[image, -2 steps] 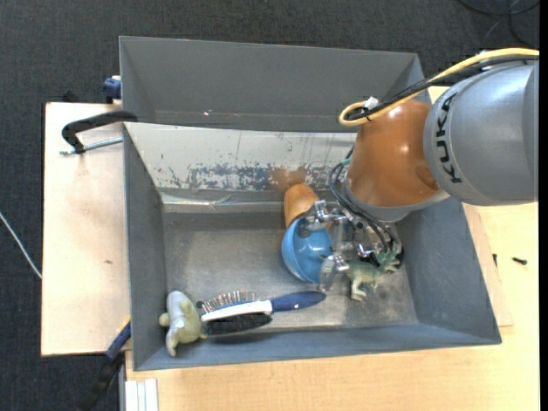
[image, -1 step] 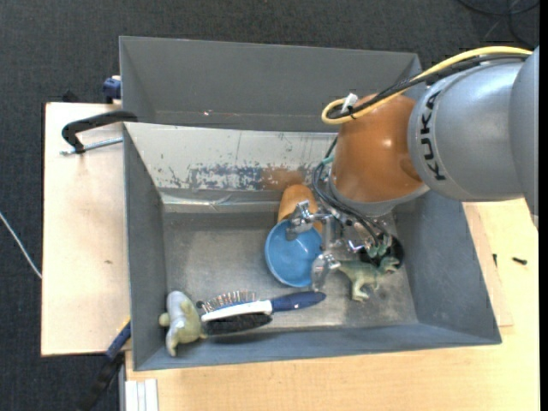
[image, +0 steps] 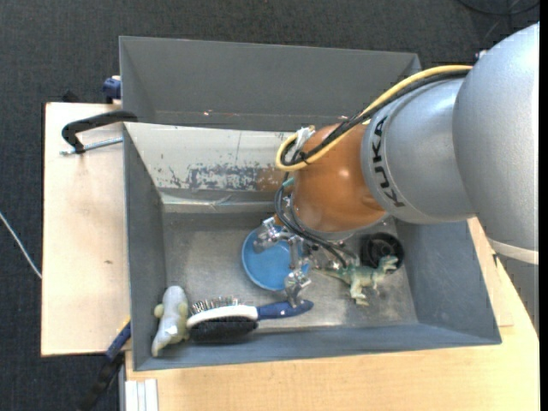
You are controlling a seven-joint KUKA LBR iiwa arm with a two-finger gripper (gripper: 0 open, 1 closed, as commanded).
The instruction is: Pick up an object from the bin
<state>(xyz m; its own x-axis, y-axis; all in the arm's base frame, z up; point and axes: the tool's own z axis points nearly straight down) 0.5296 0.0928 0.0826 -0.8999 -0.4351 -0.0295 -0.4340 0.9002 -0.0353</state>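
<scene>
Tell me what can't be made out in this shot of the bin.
All in the camera view:
- Blue disc: its right side is hidden under the gripper.
- Gripper: its own metalwork hides whether it touches the disc.
- Black ring: the top is covered by the arm, so its kind is unclear.
- Green thing: too small and tangled to name.
- Bin: the arm hides the back right floor.

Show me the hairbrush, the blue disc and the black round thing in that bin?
Hairbrush (image: 224, 322), camera view, on its bristled head.
Blue disc (image: 259, 268), camera view, on its bare left part.
Black round thing (image: 374, 248), camera view, on its dark rim.
</scene>
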